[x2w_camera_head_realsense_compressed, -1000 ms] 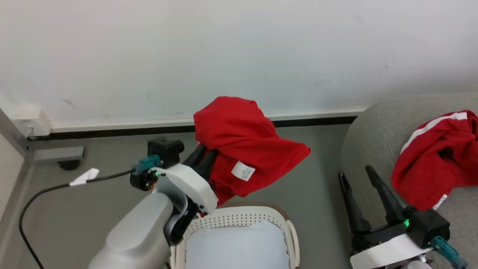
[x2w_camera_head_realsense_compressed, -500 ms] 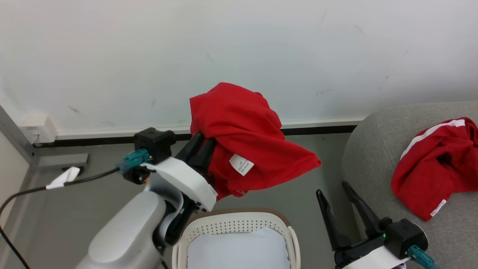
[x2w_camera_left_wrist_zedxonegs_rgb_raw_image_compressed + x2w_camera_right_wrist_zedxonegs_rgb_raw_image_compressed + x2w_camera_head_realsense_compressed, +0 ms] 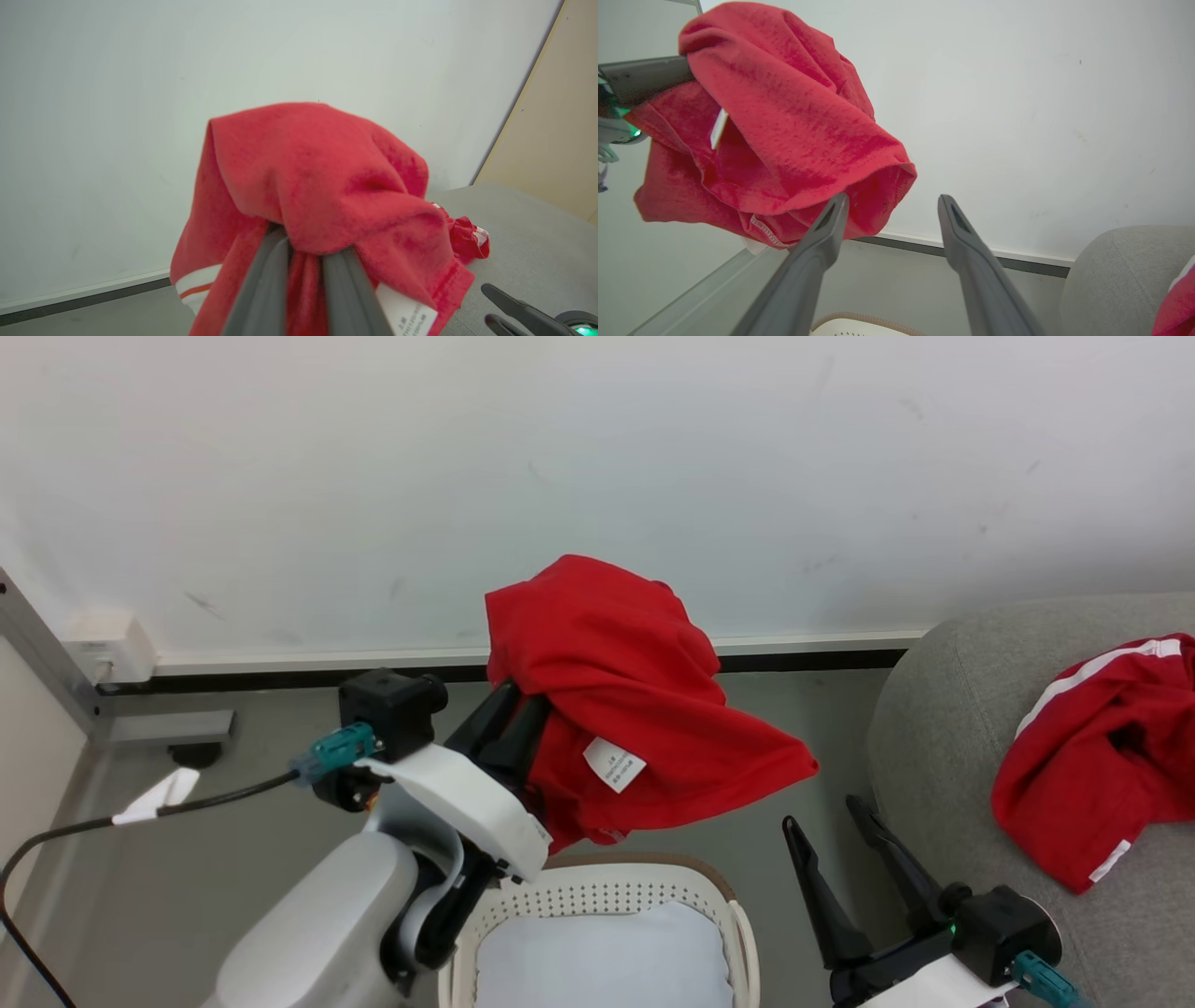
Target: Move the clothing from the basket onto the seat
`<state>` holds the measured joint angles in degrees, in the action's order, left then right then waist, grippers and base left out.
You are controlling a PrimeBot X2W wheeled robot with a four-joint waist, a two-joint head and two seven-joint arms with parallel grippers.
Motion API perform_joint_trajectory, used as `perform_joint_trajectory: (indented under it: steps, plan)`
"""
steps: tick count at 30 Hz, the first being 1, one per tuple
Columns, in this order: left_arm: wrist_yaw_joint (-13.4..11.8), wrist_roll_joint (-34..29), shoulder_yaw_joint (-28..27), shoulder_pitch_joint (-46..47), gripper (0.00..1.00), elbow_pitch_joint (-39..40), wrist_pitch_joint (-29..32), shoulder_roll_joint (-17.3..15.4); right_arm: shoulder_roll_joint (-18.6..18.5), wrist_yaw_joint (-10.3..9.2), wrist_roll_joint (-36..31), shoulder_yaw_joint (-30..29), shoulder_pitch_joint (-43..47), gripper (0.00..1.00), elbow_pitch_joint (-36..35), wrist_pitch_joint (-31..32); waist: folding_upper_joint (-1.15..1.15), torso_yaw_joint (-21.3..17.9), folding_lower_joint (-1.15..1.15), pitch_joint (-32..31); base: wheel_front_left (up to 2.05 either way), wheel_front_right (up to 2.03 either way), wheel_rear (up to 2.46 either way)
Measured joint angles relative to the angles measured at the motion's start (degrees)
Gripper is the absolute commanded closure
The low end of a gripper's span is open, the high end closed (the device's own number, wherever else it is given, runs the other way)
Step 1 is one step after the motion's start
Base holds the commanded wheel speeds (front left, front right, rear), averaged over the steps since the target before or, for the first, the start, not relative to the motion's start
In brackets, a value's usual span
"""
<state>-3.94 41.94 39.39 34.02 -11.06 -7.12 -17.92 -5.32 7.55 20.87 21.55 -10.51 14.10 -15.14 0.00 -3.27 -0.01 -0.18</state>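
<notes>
My left gripper (image 3: 516, 723) is shut on a piece of the clothing, a bright red garment (image 3: 635, 700) with a small white label (image 3: 613, 763), held in the air above the far end of the basket (image 3: 597, 889). The cloth drapes over the fingertips in the left wrist view, where the red garment (image 3: 317, 186) covers my left gripper (image 3: 303, 238). My right gripper (image 3: 823, 812) stands open and holds nothing, low between the basket and the seat (image 3: 943, 709). In the right wrist view, my right gripper (image 3: 893, 200) has its left finger just below the garment's (image 3: 784, 116) hanging edge. A second red garment (image 3: 1092, 747) with white stripes lies on the seat.
A pale bluish-white pad (image 3: 602, 961) lies in the basket. A white wall with a dark baseboard (image 3: 803, 660) runs behind. At the left, a black cable (image 3: 140, 810) crosses the grey floor and a socket box (image 3: 105, 649) sits on the wall.
The head view has shifted a little. My left gripper keeps the red garment, whose loose corner has swung a bit rightward. My right gripper has dropped lower and leftward in the view, still open.
</notes>
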Motion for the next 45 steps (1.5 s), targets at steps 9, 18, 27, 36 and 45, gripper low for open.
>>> perform_joint_trajectory:
  steps: [9, 18, 27, 36, 45]
  plan:
    - [-0.2, 0.1, 0.6, -0.3, 1.0, 0.4, 0.5, -0.1, -0.4, 0.0, 3.2, 5.3, -1.1, 0.0, 0.8, 0.0, 0.0, 0.8, 0.01, 0.2, 0.0, 0.0, 0.0]
    - [0.5, 0.1, 3.0, -0.4, 1.0, 1.0, 1.0, 1.9, -1.3, 0.0, 6.5, 10.6, -3.8, 0.0, 5.0, 0.0, 0.0, 3.3, 0.01, 0.5, 0.0, 0.0, 0.0]
    - [2.2, 0.6, 6.2, -1.1, 1.0, 0.8, 1.1, 4.8, -1.9, 0.0, 8.0, 13.1, -7.1, 0.0, 6.8, 0.0, 0.0, 8.3, 0.01, 0.0, 0.0, 0.0, 0.0]
    - [3.2, 1.0, 8.3, -1.8, 1.0, 0.2, 1.7, 6.0, -2.9, 0.0, 8.2, 16.2, -9.8, 0.0, 6.8, 0.0, 0.0, 12.1, 0.01, -0.7, 0.0, 0.0, 0.0]
    - [3.4, 1.4, 8.8, -1.8, 1.0, -0.5, 2.0, 6.3, -3.0, 0.0, 9.0, 17.2, -11.7, 0.77, 7.4, 0.0, 0.0, 13.4, 0.01, -1.1, 0.0, 0.0, 0.0]
